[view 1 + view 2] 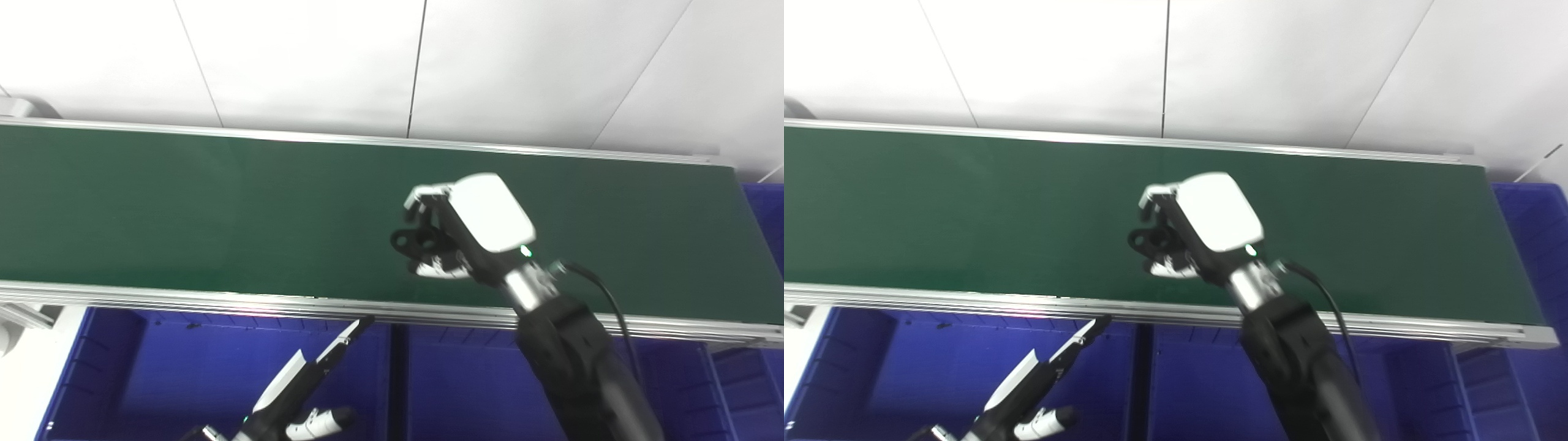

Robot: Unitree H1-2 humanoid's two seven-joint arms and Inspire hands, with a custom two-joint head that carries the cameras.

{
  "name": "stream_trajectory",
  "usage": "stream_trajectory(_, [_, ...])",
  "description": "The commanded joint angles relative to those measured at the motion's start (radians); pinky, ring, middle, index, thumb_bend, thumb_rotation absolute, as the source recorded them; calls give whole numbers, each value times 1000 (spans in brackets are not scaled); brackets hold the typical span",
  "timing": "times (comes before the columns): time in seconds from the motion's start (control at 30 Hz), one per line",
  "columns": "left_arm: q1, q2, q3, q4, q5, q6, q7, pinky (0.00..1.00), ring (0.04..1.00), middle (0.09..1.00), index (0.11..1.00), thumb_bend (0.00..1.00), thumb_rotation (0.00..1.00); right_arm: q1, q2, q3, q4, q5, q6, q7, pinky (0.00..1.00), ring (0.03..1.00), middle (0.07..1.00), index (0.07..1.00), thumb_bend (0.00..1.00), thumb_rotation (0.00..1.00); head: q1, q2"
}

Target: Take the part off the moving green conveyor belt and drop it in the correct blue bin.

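Note:
My right hand (465, 226) is over the middle of the green conveyor belt (184, 202), its fingers curled shut around a small black part (411, 240) with round holes. The part sticks out to the left of the hand, just above the belt. It shows the same way in the right eye view (1149, 240). My left hand (300, 383) is low at the bottom, over a blue bin (153, 367), fingers stretched out and apart, holding nothing.
Blue bins sit in a row under the belt's near rail (245, 303): a second one (459, 380) in the middle and another (765, 208) at the belt's right end. White wall panels stand behind the belt.

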Motion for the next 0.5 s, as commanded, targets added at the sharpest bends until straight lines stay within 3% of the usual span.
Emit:
stream_trajectory(0.0, [-10, -8, 12, -12, 4, -22, 11, 1000, 1000, 1000, 1000, 761, 965, 34, -4, -23, -61, 19, -20, -21, 153, 216, 450, 487, 526, 0, -8, 5])
stream_trajectory(0.07, [-17, -14, 20, -9, -8, -13, 5, 1000, 1000, 1000, 1000, 767, 967, 93, -14, -35, -87, 30, -34, -26, 148, 193, 467, 480, 528, 0, -19, 12])
stream_trajectory(0.1, [-22, -16, 22, -5, -14, -10, 1, 1000, 1000, 1000, 1000, 771, 972, 125, -19, -41, -101, 33, -36, -27, 138, 184, 414, 488, 522, 0, -23, 15])
stream_trajectory(0.17, [-33, -19, 26, 3, -20, -13, -5, 1000, 1000, 1000, 1000, 772, 974, 184, -32, -50, -120, 37, -43, -33, 135, 181, 399, 490, 520, 0, -32, 22])
stream_trajectory(0.27, [-49, -19, 28, 11, -40, -8, -17, 1000, 1000, 1000, 1000, 760, 966, 278, -49, -70, -138, 73, -49, -38, 154, 216, 420, 498, 522, 0, -44, 33])
stream_trajectory(0.47, [-73, -18, 37, 10, -67, 25, -40, 1000, 1000, 1000, 1000, 761, 963, 393, -95, -104, -60, 145, -73, -60, 197, 254, 396, 499, 519, 0, -58, 55])
